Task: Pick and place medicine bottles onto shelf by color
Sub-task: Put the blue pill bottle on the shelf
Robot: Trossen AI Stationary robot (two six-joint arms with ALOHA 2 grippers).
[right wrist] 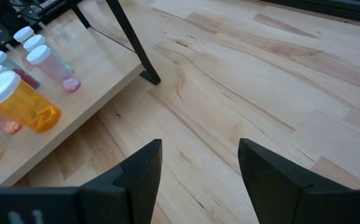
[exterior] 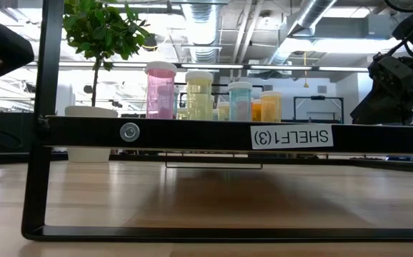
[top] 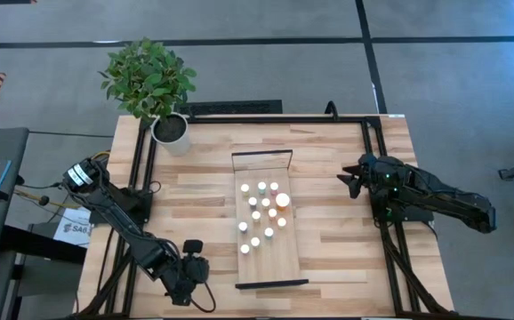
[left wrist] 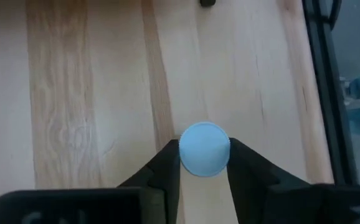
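The shelf [top: 266, 267] is a light-wood panel with black end frames in the table's middle. Several white-capped bottles [top: 261, 213] stand upright on it, among them a larger orange one [top: 282, 201]; the right wrist view shows the orange one [right wrist: 24, 106] and a pink one [right wrist: 52, 65]. My left gripper [top: 188, 283] is near the table's near left corner, shut on a small bottle whose round pale cap [left wrist: 203, 148] shows from above. My right gripper [top: 349, 180] hangs open and empty right of the shelf [right wrist: 198, 152]. My left gripper pinches the bottle between its two fingers [left wrist: 167, 168], one on each side of the cap's rim [left wrist: 183, 149]. The fingers point down from above. The bottle stands upright under them; whether its base is on the table is hidden by the cap.
A white pot [top: 170, 130] with a green plant stands at the table's far left corner. Black frame rails [top: 377, 169] run along the table's left, right and far sides. Bare wood [top: 346, 249] lies between the shelf and the right rail.
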